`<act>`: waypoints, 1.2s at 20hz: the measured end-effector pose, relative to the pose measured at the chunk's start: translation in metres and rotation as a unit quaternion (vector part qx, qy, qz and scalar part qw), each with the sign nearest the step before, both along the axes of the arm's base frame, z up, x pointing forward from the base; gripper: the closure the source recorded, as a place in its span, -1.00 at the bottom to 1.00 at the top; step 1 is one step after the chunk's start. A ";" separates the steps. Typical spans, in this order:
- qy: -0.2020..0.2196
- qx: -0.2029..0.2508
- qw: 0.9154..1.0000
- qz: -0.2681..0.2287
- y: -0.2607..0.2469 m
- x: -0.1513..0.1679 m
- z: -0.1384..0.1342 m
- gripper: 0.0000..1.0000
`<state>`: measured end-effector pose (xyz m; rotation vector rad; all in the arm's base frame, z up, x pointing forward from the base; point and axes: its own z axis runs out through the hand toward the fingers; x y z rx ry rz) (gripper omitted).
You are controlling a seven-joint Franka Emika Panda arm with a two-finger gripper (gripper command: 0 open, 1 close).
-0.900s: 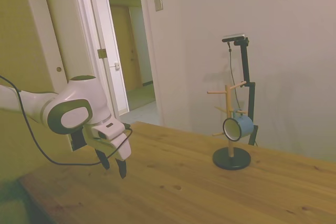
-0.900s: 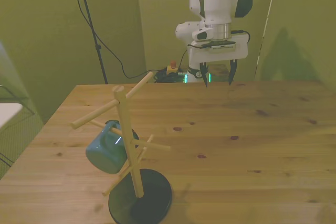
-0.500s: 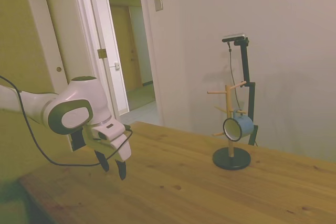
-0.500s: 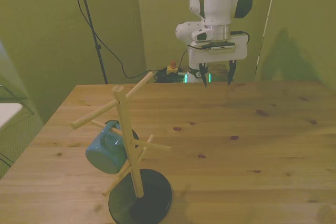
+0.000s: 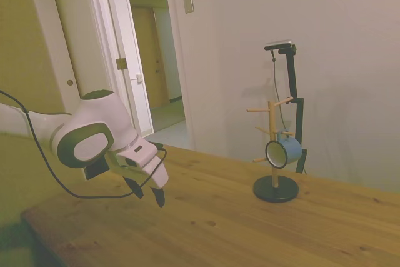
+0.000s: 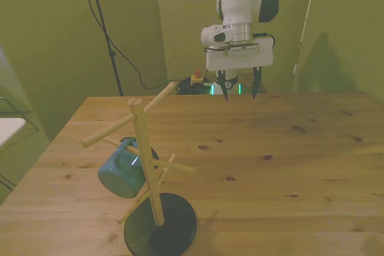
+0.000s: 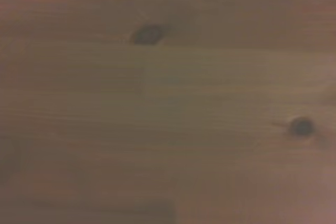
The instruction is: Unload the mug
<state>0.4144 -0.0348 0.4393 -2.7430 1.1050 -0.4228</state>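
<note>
The light-blue mug [image 5: 285,152] [image 6: 123,168] hangs by its handle on a lower peg of the wooden peg rack [image 5: 274,152] [image 6: 146,166], whose black round base [image 6: 160,231] stands on the wooden table [image 6: 276,166]. My gripper [image 5: 149,193] [image 6: 239,91] hovers above the table's far end, well away from the rack, fingers open and empty. In the wrist view there is only blurred table wood [image 7: 168,103] with two dark knots.
An open doorway [image 5: 156,60] lies behind the arm in the side view. A black cable [image 6: 120,52] hangs down past the table's far edge. Bare wood stretches between gripper and rack.
The gripper has risen slightly and shifted toward the front view's left, moving along the table toward the rack in the side view. The mug and rack have not moved.
</note>
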 end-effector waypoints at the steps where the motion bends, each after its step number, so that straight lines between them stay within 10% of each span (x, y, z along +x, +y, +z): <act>1: -0.010 0.000 1.000 -0.003 -0.004 0.000 0.000 -1.00; 24: -0.207 0.049 0.966 -0.150 -0.119 0.054 0.054 -1.00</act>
